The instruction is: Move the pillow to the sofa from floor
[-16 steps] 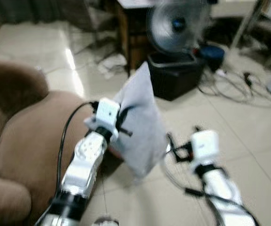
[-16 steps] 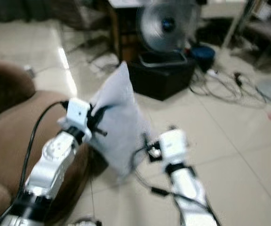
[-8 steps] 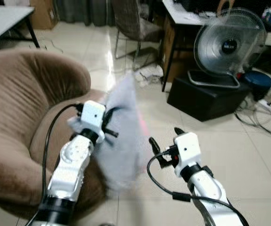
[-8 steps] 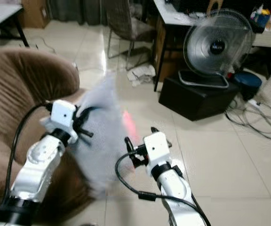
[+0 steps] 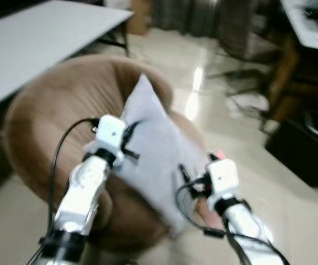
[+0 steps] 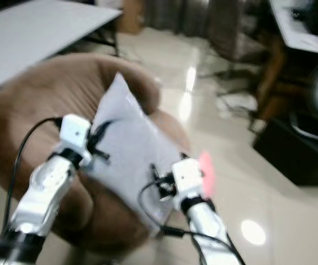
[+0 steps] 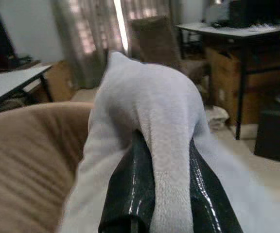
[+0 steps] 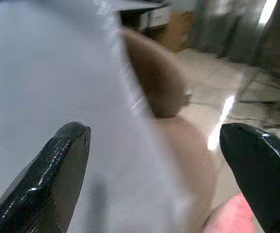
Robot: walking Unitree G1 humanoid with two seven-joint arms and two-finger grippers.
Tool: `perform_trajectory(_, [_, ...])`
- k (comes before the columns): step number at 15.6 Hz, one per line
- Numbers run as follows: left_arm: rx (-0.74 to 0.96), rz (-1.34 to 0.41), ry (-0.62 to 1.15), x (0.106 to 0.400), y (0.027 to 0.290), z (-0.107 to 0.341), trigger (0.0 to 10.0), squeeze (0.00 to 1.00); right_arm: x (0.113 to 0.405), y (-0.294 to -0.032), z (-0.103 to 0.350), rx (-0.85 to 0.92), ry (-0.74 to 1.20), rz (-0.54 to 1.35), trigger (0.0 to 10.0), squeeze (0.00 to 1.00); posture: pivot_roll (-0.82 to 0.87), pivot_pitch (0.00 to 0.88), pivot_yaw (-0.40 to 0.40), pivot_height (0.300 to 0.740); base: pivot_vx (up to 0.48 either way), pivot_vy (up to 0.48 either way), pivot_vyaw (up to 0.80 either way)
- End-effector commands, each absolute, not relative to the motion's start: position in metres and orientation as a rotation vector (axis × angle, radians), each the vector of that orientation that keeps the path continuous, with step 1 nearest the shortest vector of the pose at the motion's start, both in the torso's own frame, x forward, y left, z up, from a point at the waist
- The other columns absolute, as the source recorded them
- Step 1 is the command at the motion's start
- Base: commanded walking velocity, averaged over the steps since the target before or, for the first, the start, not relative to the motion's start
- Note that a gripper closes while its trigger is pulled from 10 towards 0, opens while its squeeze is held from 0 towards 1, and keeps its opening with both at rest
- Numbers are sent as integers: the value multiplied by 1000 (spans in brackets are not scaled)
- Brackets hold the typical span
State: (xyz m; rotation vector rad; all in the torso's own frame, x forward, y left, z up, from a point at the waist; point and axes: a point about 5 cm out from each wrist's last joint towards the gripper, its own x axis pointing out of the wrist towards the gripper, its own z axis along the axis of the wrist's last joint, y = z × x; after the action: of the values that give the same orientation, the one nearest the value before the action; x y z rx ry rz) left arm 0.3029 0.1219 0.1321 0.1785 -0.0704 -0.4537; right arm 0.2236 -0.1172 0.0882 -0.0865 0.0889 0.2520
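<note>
A light grey pillow point(image 5: 158, 148) hangs tilted in the air over the seat of the brown round sofa point(image 5: 48, 110). My left gripper point(image 5: 128, 141) is shut on a fold near the pillow's upper left edge; in the left wrist view its black fingers point(image 7: 129, 194) pinch the grey cloth point(image 7: 154, 111). My right gripper point(image 5: 187, 178) is open beside the pillow's lower right part. In the right wrist view its fingers point(image 8: 57, 170) stand wide apart, with the pillow point(image 8: 43, 87) by one finger and the sofa point(image 8: 154, 73) beyond.
A white table point(image 5: 37, 33) stands behind the sofa at the left. A black box point(image 5: 308, 149) sits on the glossy tiled floor point(image 5: 242, 72) at the right, with a dark desk point(image 5: 308, 27) and chair legs further back.
The camera has swung left, so the sofa now lies straight ahead. The pillow, still held by my left gripper, now hangs over the sofa seat. My right gripper has come closer to the pillow.
</note>
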Motion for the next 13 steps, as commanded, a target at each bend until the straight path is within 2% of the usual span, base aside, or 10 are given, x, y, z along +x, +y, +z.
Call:
perform_trajectory(1, [189,-516,-118,305,106,141,10000,0,224,-127,84,-84,108,199,10000,0,84,0,12,740,368,0,0])
perform_trajectory(4, [161,-576,-51,333,73,136,10000,0,221,-133,80,-82,138,182,10000,0,75,13,15,740,318,0,0])
perform_trajectory(7, [189,-472,77,362,62,126,10000,0,214,-125,78,-86,156,278,10000,0,55,47,17,740,0,0,0])
perform_trajectory(9, [296,-356,148,375,67,124,10000,0,202,-120,75,-86,188,371,10000,0,45,57,25,740,0,0,0])
perform_trajectory(11, [531,-221,223,384,87,122,10000,0,182,-111,71,-31,258,561,10000,0,26,67,48,740,0,0,0])
perform_trajectory(13, [575,-166,309,387,105,117,10000,0,171,-112,66,-37,302,637,10000,0,19,70,60,740,0,0,0])
